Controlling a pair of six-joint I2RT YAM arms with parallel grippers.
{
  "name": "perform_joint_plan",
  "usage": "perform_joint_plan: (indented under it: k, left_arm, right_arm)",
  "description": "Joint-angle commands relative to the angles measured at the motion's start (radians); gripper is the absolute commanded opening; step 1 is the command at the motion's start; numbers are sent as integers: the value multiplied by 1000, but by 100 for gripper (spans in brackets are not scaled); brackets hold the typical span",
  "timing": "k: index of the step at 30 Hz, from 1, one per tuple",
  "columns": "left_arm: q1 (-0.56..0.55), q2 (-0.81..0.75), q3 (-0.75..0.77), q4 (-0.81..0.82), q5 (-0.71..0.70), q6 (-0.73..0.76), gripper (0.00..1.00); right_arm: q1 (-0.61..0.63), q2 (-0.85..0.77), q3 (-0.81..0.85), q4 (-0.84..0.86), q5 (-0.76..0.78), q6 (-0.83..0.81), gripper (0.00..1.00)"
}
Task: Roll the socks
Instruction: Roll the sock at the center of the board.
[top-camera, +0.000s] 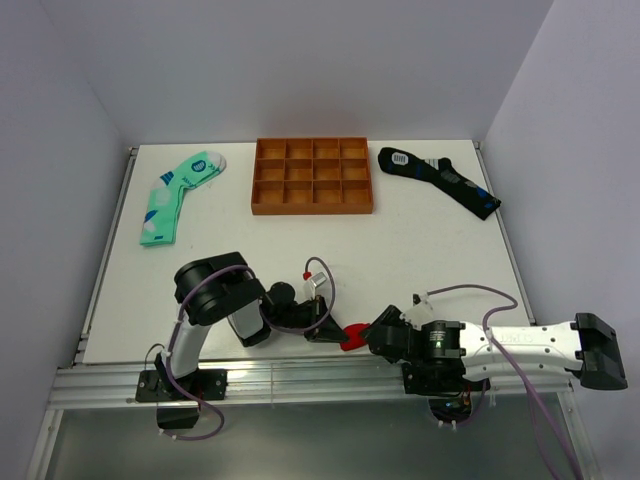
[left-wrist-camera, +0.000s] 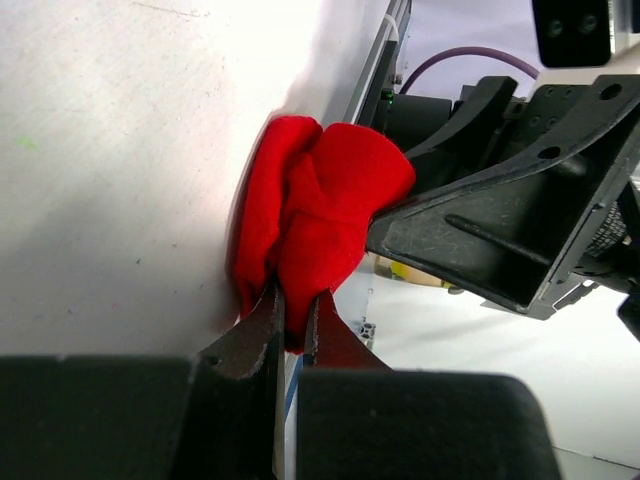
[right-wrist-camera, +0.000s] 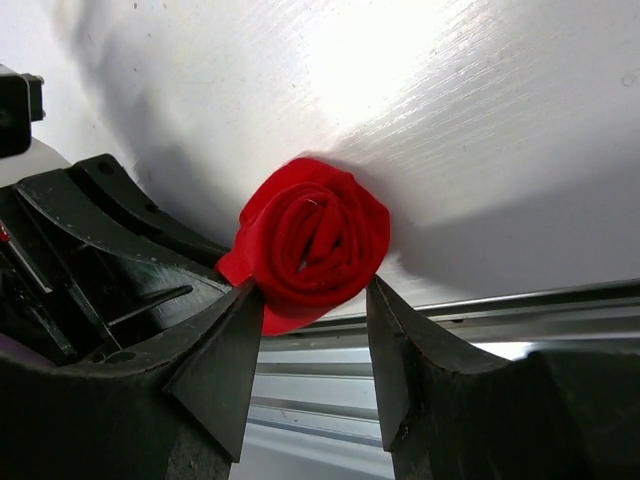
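Left gripper (left-wrist-camera: 296, 305) is pinched shut on the edge of the red sock (right-wrist-camera: 315, 235), likely so the tight roll cannot pop open. Right gripper (right-wrist-camera: 314, 295) has its jaws apart, one on each side of the roll, not squeezing it. That roll sits well in front of the orange tray (top-camera: 312, 209); the green sock (top-camera: 178, 195) lies left of the tray and the black sock (top-camera: 440, 178) right of it, both unrolled.

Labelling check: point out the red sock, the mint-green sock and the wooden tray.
red sock (right-wrist-camera: 315, 240), right wrist view, centre of the roll.
mint-green sock (top-camera: 165, 208), top external view, middle of the fabric.
wooden tray (top-camera: 312, 208), top external view, near rim.
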Motion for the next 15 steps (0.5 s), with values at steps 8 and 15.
perform_joint_plan:
  k: [8,15]
  left_arm:
    - [-3,66,-45,-226,24,25,0]
    - [-3,96,-68,-129,46,-39,0]
  right_arm:
    - [18,99,-27,93,34,61,53]
    - [76,133,-73,120,54,191,54]
